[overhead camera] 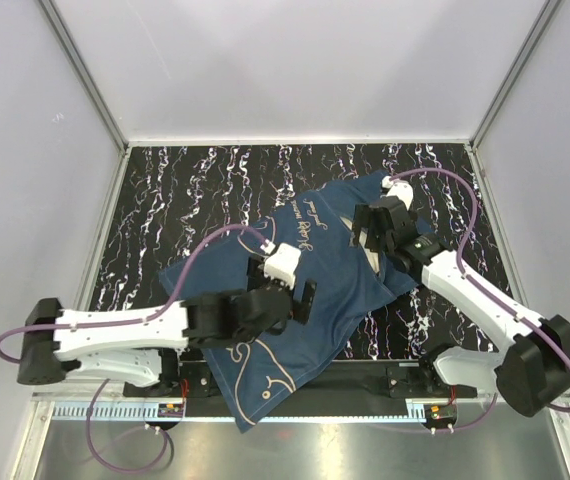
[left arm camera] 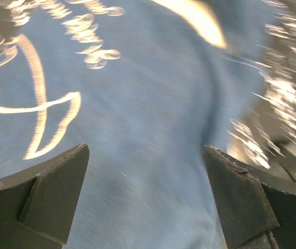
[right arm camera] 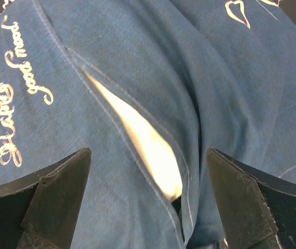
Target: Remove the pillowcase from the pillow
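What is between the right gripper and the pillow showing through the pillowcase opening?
Nothing visible. The right gripper hangs open directly over the slit in the pillowcase, where a strip of cream pillow lies bare; only the slit's stitched edges flank it.

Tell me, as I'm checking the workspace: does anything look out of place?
Yes: the pillowcase lies askew on the table, with its near corner hanging over the front edge. A slit in it shows the cream pillow inside.

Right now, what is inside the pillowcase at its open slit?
A narrow strip of cream pillow shows through the pillowcase slit; the rest is hidden under navy fabric.
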